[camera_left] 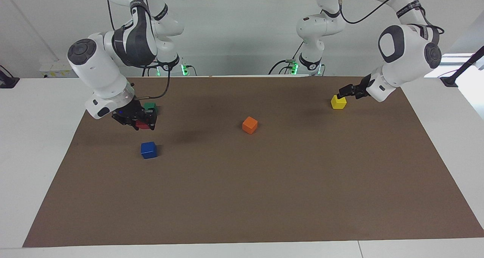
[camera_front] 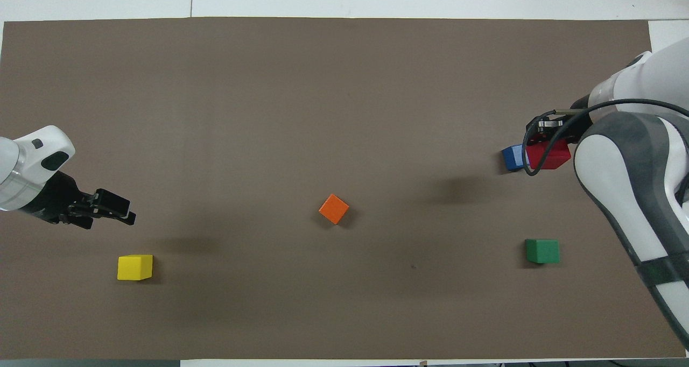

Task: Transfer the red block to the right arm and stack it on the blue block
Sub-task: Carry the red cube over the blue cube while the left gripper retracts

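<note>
The right gripper hangs tilted downward in the air with its jaws pinching the red block, which sits clear of the brown mat and, in the overhead view, overlaps the edge of the blue block; in the facing view the red block is raised and apart from the blue block, not touching it. A thin black cable loops from the right arm down past the wrist, and in the overhead view it crosses in front of the red block. The green block lies well apart from the right gripper, nearer to the robots than the blue block, partly hidden by the jaws in the facing view. The orange block rests about the middle of the mat, well apart from both grippers. The left gripper is held low at the left arm's end of the bench, just beside the yellow block; its jaws are spread wide. The mat covers most of the white bench. No writing can be read on the grippers or blocks.
</note>
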Robot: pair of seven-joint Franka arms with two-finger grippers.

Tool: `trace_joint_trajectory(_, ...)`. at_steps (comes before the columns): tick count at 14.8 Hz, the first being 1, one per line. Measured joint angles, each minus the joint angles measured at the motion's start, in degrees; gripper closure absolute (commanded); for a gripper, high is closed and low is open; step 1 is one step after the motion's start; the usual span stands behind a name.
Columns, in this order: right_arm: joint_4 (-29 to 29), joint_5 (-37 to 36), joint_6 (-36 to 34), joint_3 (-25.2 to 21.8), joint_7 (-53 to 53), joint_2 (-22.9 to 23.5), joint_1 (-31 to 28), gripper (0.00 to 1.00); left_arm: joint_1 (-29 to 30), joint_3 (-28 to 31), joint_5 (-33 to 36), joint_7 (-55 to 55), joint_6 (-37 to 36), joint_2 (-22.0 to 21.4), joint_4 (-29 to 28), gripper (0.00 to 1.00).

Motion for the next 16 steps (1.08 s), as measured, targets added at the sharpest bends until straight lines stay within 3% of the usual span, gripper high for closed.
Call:
trace_joint_trajectory(3, -0.1, -1.1, 3.0, 0.0, -0.1, 1.2, -0.1, 1.0, 0.0, 0.1, 2.4, 8.0, 0.0, 0.0, 3.5, 0.0)
trace_joint_trajectory(9, -1.1, -2.1, 13.8, -0.1, -2.2, 3.8, -0.1, 1.0, 0.0, -0.3, 8.2, 9.4, -0.2, -4.0, 7.2, 0.0)
trace_joint_trajectory(16, -12.6, -2.3, 27.9, -0.1, -3.1, 2.1, -0.2, 1.0, -1.4, -0.4, 8.7, -1.3, 0.0, -5.6, 9.2, 0.0)
